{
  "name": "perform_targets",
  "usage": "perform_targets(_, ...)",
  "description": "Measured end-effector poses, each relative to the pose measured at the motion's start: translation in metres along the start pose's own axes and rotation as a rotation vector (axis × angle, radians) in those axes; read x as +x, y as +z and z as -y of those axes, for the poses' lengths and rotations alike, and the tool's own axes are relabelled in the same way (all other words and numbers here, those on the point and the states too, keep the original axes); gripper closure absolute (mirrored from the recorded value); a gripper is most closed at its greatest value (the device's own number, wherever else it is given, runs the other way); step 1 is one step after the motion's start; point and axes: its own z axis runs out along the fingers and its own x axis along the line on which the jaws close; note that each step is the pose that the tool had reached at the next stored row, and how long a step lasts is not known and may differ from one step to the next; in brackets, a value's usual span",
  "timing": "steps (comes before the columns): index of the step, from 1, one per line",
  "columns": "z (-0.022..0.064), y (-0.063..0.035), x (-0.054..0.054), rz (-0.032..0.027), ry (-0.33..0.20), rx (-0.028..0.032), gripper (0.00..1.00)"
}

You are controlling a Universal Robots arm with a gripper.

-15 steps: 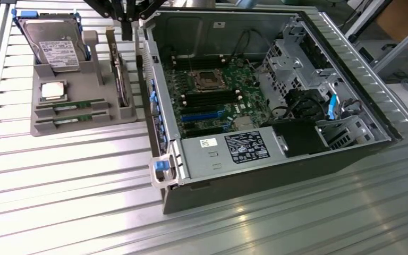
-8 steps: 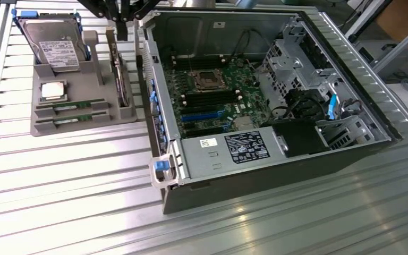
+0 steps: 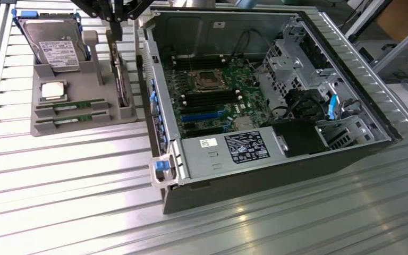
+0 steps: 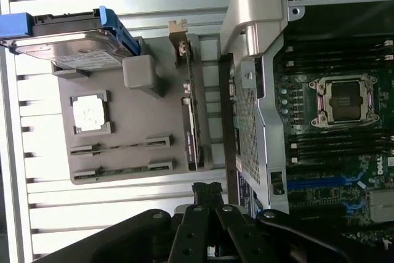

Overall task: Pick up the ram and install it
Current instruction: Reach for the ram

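Two ram sticks lie side by side in slots at the front of the grey holder [image 3: 83, 127]: one ram [image 3: 73, 109] and its twin [image 3: 73, 121]. They are thin green boards with white label strips. The wrist view shows them edge-on, ram [image 4: 120, 146] and ram [image 4: 120, 169]. My gripper [image 3: 113, 26] hangs high over the holder's back edge, near the upright card, well apart from both sticks. In the wrist view my gripper [image 4: 207, 190] has its black fingers pressed together with nothing between them.
The holder also carries a hard drive [image 3: 59, 45], a silver processor chip [image 3: 53, 91] and an upright card [image 3: 122, 79]. To the exterior view's right stands the open computer case [image 3: 189, 159], with motherboard memory slots [image 3: 207, 100] and an empty processor socket [image 4: 341, 100].
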Motion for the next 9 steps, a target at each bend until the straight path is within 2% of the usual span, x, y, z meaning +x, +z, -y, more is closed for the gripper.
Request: perform_targets(9,0.0007,-0.0002,0.009,0.0,0.0,0.0,0.9)
